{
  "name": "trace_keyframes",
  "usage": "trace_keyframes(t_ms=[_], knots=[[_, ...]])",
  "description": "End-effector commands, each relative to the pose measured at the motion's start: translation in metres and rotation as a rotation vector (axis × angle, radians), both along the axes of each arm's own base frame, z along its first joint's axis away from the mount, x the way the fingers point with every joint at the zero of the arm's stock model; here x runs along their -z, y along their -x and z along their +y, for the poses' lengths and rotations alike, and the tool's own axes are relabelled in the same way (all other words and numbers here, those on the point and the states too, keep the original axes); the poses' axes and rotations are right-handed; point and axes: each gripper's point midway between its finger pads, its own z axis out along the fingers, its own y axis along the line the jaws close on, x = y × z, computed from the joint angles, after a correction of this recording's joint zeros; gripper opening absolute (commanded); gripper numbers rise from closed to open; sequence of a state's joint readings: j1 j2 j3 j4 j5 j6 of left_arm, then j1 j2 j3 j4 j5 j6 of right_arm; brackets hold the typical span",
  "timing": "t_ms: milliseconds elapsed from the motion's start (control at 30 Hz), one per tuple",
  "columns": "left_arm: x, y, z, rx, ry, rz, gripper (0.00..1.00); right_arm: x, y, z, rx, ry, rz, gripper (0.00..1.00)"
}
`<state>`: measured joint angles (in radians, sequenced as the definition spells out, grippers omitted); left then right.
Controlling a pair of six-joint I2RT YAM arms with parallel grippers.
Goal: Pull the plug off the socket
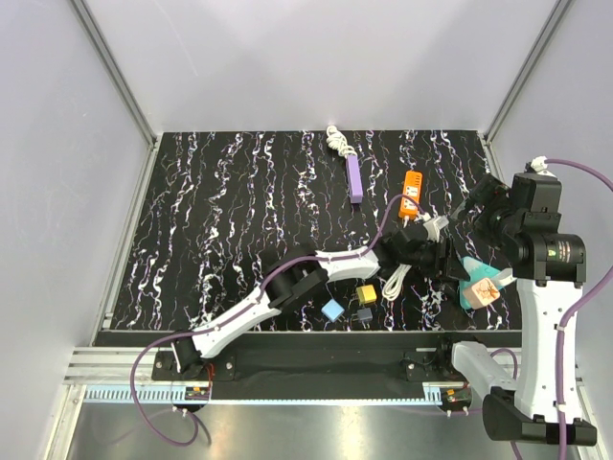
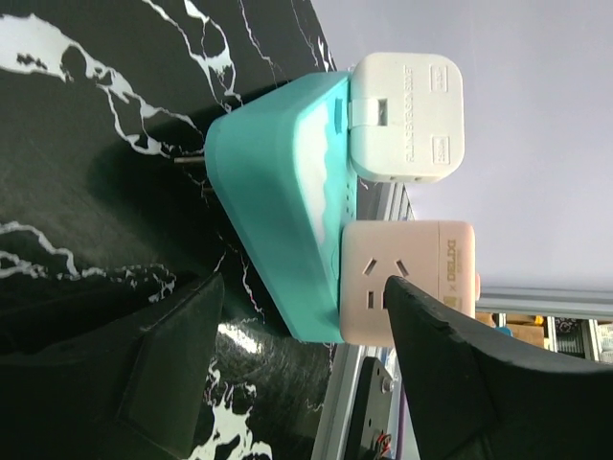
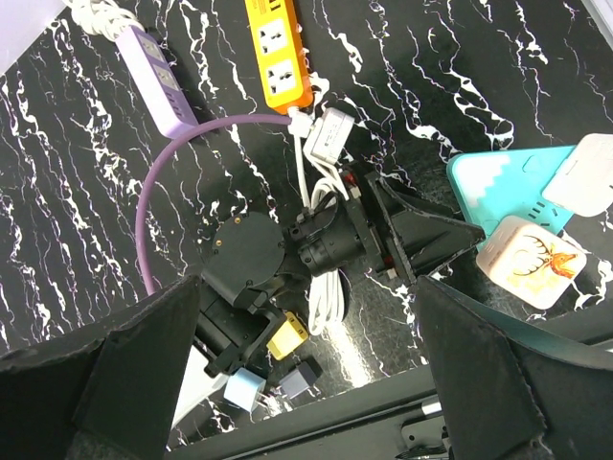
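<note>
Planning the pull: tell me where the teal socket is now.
Top view: the teal socket lies at the near right corner of the table, just ahead of the left gripper, holding a white plug and a pink plug.

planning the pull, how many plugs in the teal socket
2: a white plug at one end of the teal socket, a pink plug beside it; hidden faces might hold more.

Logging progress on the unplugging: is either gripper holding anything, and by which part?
Nothing is held. The left gripper is open, facing the teal socket; the right gripper hangs open.
</note>
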<state>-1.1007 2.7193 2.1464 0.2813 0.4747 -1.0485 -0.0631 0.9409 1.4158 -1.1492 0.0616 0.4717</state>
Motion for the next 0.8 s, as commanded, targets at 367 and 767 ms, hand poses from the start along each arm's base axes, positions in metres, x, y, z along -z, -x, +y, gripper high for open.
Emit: trace_keyframes(t_ms=[367,767], knots=[[-0.031,-0.003,0.007,-0.007,0.009,-0.099,0.75,-0.005,-0.001,-0.006,0.046,0.023,-0.033,1.0],[-0.114,-0.003,0.069,0.051,0.01,-0.232,0.83,0.033,-0.017,-0.022,0.125,0.07,0.114,1.0]])
